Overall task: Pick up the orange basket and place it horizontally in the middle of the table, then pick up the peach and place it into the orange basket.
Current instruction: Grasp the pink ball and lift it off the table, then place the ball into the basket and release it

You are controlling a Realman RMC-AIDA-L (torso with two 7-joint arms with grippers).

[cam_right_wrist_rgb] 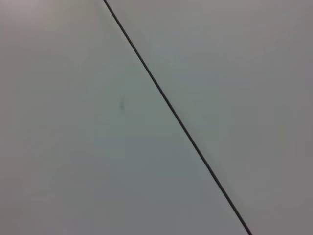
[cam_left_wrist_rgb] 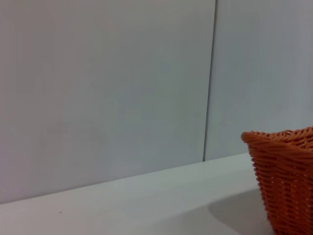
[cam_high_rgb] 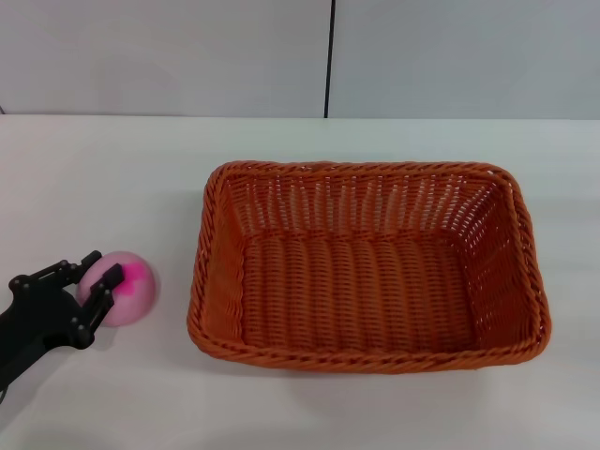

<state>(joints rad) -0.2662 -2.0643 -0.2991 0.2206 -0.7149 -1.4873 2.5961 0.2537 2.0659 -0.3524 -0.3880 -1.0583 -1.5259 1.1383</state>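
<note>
Near the counter's (cam_high_rgb: 112, 169) front left corner: the peach (cam_high_rgb: 127, 286), pale pink with a magenta blotch, resting on the white surface. Left gripper (cam_high_rgb: 97, 272), black, its fingers (cam_high_rgb: 106, 279) spread around the peach's near side, not visibly clenched on it. Centre of the counter: the orange basket (cam_high_rgb: 366, 272), long side parallel to the front edge, well apart from the peach. Right gripper out of sight.
</note>
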